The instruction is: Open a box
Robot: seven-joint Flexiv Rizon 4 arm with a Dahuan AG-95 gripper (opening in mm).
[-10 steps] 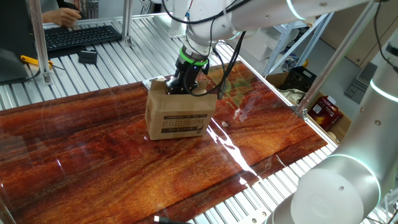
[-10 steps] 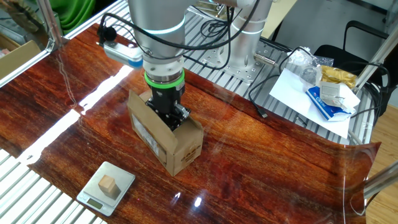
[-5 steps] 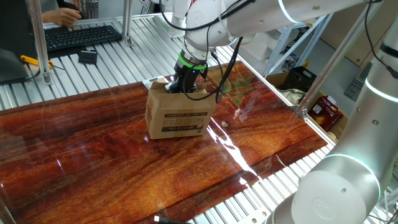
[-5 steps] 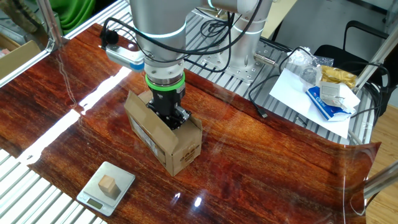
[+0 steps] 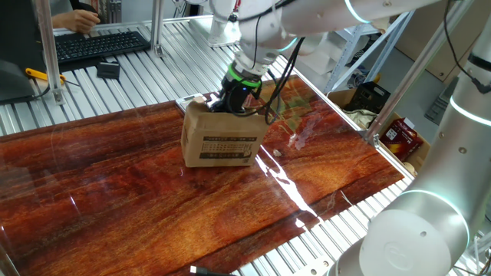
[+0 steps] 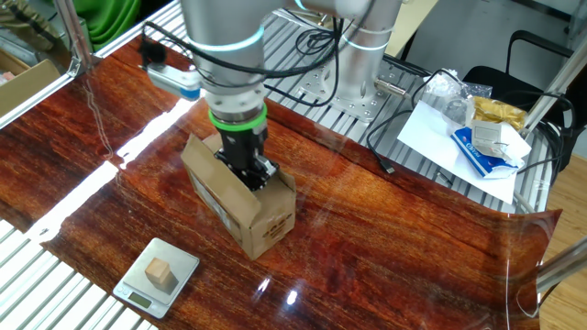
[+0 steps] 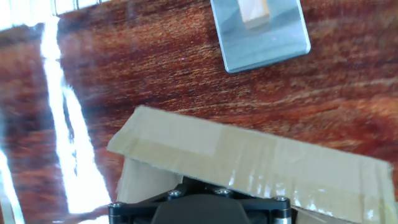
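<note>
The box sits at upper centre of the desk, its long axis running left-right. The end effector, fingers closed and empty, presses down into the middle of its top, under the flap.

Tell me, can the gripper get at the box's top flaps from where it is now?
Probably yes. The gripper, shut, is already down at the top of the box, and nothing stands between them. The hand view shows a taped flap lifted at an angle just ahead of the fingers. The scale sits well clear.
</note>
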